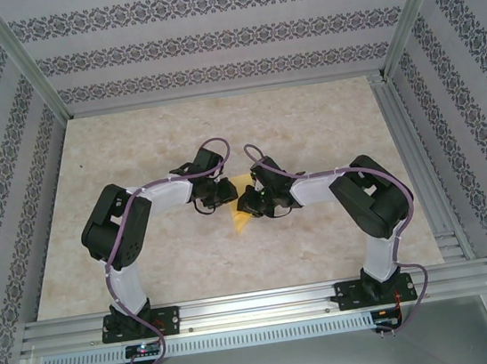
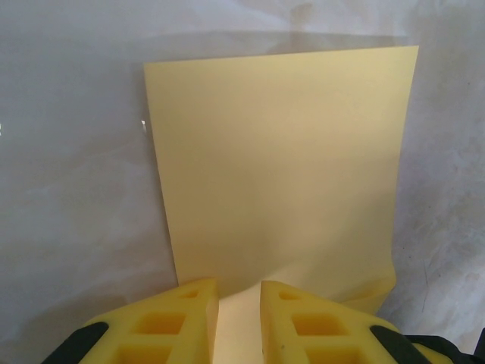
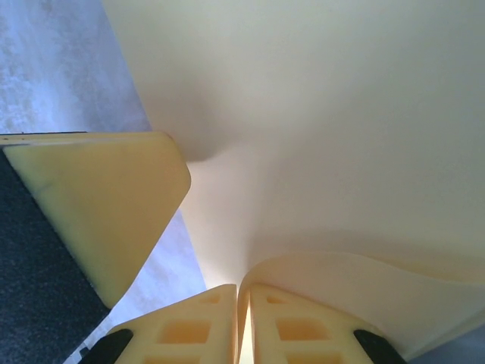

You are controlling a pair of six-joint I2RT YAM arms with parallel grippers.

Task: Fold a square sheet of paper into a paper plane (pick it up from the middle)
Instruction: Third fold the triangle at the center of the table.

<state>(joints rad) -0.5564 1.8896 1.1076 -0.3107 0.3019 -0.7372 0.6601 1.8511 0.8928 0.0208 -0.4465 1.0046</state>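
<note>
- Left gripper (image 2: 239, 292): its yellow jaws stand a narrow gap apart at the near edge of the sheet, and paper shows through the gap.
- Square sheet of paper (image 2: 280, 167): pale yellow, at the middle of the table (image 1: 132, 152), between the two grippers.
- Right gripper (image 3: 244, 296): jaws pressed together, pinching a raised curl of the sheet's edge, just beside one of the left gripper's fingers (image 3: 114, 205).

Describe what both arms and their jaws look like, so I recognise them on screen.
The left arm and right arm match: black joint housings, white links, a purple cable looped along each, black base plates. The jaws are yellow blocks with square recesses, on black mounts.
</note>
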